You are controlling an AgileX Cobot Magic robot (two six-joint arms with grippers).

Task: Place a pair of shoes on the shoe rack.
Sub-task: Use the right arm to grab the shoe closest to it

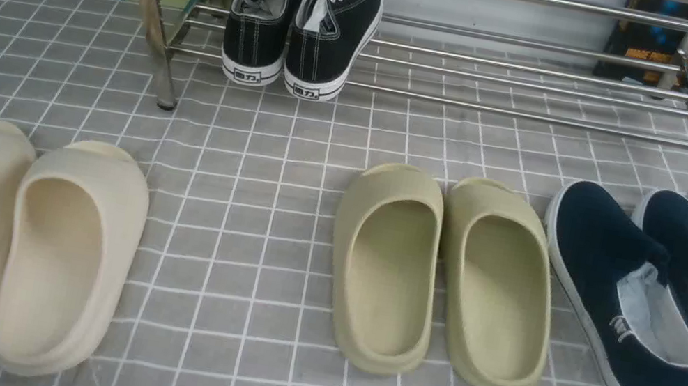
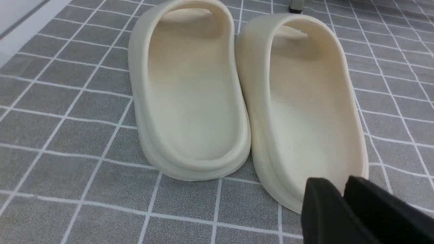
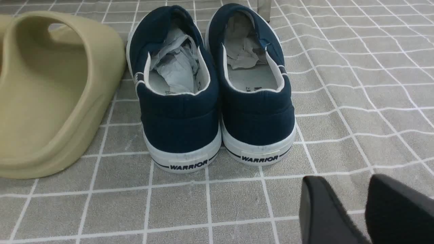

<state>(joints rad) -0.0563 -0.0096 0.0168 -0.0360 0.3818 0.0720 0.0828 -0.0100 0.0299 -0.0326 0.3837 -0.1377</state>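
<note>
Two navy-blue slip-on shoes (image 1: 622,299) with white soles stand side by side on the grey checked cloth at the front right, toes toward the shoe rack (image 1: 527,115). The rack is silver tubing across the back. In the right wrist view the pair (image 3: 179,115) shows heel-on, with crumpled paper inside. My right gripper (image 3: 344,184) hovers a short way behind the heels, open, with only cloth between its fingers. My left gripper (image 2: 339,184) is slightly open and empty, at the heel of a cream slide (image 2: 305,112). Neither arm shows clearly in the front view.
Black lace-up sneakers (image 1: 303,23) sit on the rack's left part. A cream pair of slides (image 1: 17,241) lies at the front left. An olive pair (image 1: 443,274) lies in the middle, close beside the navy shoes. Books lean behind the rack.
</note>
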